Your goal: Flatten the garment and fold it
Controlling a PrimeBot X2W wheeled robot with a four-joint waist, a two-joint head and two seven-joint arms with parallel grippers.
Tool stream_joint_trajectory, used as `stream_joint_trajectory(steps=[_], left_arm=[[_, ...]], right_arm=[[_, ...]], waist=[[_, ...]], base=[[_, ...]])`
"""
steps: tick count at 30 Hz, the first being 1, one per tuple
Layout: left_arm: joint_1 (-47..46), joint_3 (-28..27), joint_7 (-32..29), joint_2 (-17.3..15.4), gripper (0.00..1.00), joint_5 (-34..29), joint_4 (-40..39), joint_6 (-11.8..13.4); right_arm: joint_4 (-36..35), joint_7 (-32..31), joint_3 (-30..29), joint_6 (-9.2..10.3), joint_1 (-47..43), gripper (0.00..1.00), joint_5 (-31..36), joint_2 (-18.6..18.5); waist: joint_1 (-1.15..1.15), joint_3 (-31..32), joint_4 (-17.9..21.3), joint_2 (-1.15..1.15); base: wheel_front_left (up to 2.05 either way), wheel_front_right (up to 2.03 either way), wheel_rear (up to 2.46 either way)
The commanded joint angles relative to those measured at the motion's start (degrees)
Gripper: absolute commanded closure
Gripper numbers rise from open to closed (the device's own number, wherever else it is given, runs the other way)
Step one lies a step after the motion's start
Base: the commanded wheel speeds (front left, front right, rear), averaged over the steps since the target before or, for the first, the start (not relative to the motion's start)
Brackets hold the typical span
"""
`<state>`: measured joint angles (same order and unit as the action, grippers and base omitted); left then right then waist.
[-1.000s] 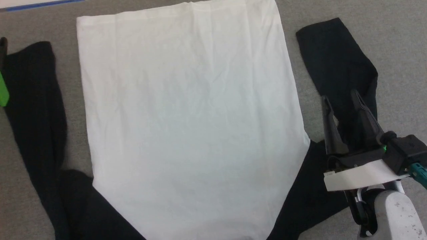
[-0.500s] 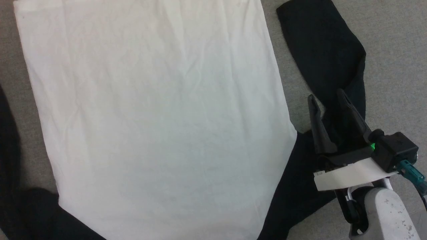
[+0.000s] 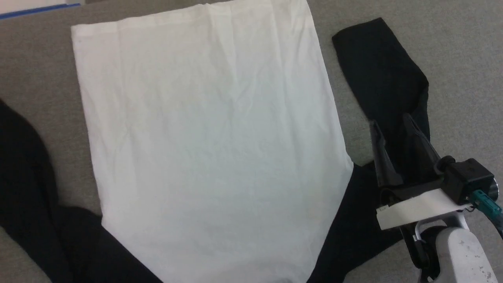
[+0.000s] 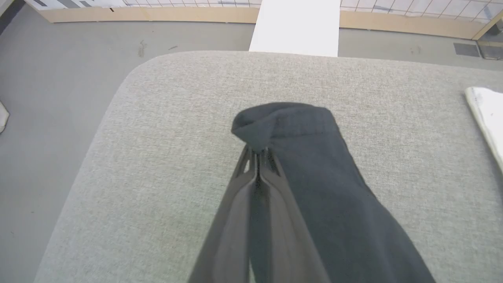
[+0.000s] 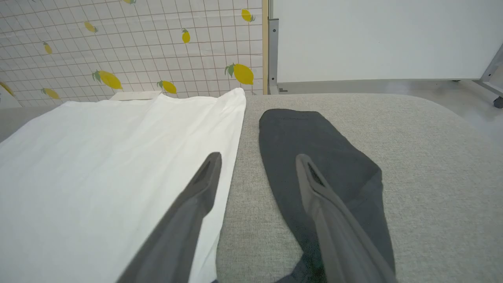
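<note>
A garment (image 3: pixel 212 129) with a plain white body and black sleeves (image 3: pixel 387 74) lies on a mottled grey woven table top (image 3: pixel 463 55), where a blue stripe (image 3: pixel 39 10) edges a white patch. The right gripper (image 3: pixel 390 120) has dark grey fingers (image 3: pixel 383 157), a white tag (image 3: pixel 420 206) and a teal plug (image 3: pixel 485 200). The white wall (image 5: pixel 129 43) carries a thin brownish grid (dotted with yellow, green-leafed lemons (image 5: pixel 241 74))

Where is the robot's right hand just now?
At the head view's lower right, the right hand is open over the black sleeve of the shirt.
</note>
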<state>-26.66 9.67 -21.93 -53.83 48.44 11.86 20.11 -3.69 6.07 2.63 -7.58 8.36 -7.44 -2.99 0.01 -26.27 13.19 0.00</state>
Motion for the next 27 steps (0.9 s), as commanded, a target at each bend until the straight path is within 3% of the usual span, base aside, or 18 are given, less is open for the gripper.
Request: stream_joint_trajectory(steps=[1, 7, 16, 23, 27], left_arm=[[2.18, -0.96, 1.59, -0.21, 1.00, 0.16, -0.24, -0.33], [14.20, -7.15, 6.21, -1.73, 1.00, 3.09, -5.55, 0.89], [20.94, -9.80, 8.63, -0.89, 1.00, 3.11, -20.72, 4.03], [19.72, -4.65, 8.52, 2.45, 1.00, 2.56, -33.99, 3.57], [15.20, 2.73, 8.28, 7.25, 1.00, 1.44, -38.60, 1.91]], right_arm=[[-0.31, -0.46, -0.46, 0.09, -1.26, 0.00, 0.29, 0.11], [-2.88, -3.50, -2.67, 0.09, -6.25, 0.00, 0.79, 0.11], [-4.68, -5.39, -2.99, 0.09, -9.51, 0.00, 0.42, 0.11], [-5.26, -6.17, -2.40, 0.09, -10.69, 0.00, 0.26, 0.11], [-5.14, -6.33, -2.13, 0.09, -11.22, 0.00, 0.04, 0.11]], waist=[[-0.01, 6.39, -4.77, 0.00], [-0.01, 13.63, -10.24, 0.00], [-0.01, 17.17, -13.02, 0.00], [-0.01, 18.48, -12.26, 0.00], [-0.01, 18.98, -11.40, 0.00]], base=[[0.00, 0.00, 0.00], [0.00, 0.00, 0.00], [0.00, 0.00, 0.00], [0.00, 0.00, 0.00], [0.00, 0.00, 0.00]])
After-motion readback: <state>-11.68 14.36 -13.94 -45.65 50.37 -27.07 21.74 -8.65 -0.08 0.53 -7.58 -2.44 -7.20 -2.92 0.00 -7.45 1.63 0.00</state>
